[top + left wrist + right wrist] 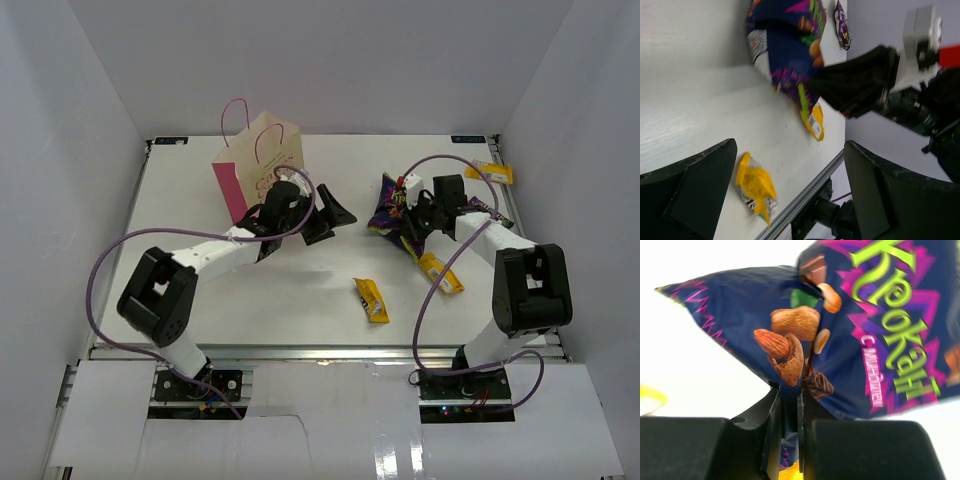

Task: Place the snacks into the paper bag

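Cookie bag (865,325): glossy, crinkled purple-blue film, pinched at one edge between the nearly closed fingers of the right gripper (788,400), on the right side of the table (300,290). Paper bag (262,160): stiff, upright, mouth up, well to the left at the far corner. Left gripper (325,212) sits just beside it, fingers spread, empty. Judgement: the carry runs leftward, and the packet needs to go in end-down. Yellow bars (371,298) lie flat.
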Motion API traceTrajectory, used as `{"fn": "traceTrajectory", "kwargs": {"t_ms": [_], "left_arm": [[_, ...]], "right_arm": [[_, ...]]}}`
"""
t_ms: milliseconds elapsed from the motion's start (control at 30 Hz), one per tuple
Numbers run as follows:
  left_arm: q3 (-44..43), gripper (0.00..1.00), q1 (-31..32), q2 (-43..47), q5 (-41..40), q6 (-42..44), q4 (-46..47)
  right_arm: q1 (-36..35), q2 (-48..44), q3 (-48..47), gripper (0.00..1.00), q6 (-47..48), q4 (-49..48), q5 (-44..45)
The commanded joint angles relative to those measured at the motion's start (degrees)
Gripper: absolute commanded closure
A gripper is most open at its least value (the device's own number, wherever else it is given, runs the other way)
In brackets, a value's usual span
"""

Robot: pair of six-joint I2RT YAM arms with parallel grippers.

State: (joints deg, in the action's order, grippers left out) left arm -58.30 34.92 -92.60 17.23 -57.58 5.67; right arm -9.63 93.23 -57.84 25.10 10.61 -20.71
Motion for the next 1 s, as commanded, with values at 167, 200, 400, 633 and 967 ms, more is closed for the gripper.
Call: {"fn": "traceTrajectory", "kwargs": {"t_ms": [167,200,400,633,967], "left_arm": [[-15.17,0.02,2.87,-14.87,4.21,-2.45,1.54],[-15.96,0.02,3.05,-15.59,4.91,-2.45,1.01],[-17.63,0.02,4.54,-18.14,3.51,-1.13,-5.32],[-22.20,0.02,6.30,-22.53,4.73,-0.69,-8.57],[-24.05,0.29,6.83,-26.41,4.92,-1.57,-8.57]], "right_arm": [[-1.45,-6.30,5.55,0.92,0.91,1.08,-16.73],[-1.45,-6.74,5.90,0.92,0.56,0.64,-16.99],[-1.36,-7.54,5.37,0.92,-0.93,0.29,-18.04],[-1.36,-7.45,6.16,0.92,-1.90,-0.33,-19.72],[-1.27,-8.94,8.10,0.80,0.82,2.04,-21.65]]}}
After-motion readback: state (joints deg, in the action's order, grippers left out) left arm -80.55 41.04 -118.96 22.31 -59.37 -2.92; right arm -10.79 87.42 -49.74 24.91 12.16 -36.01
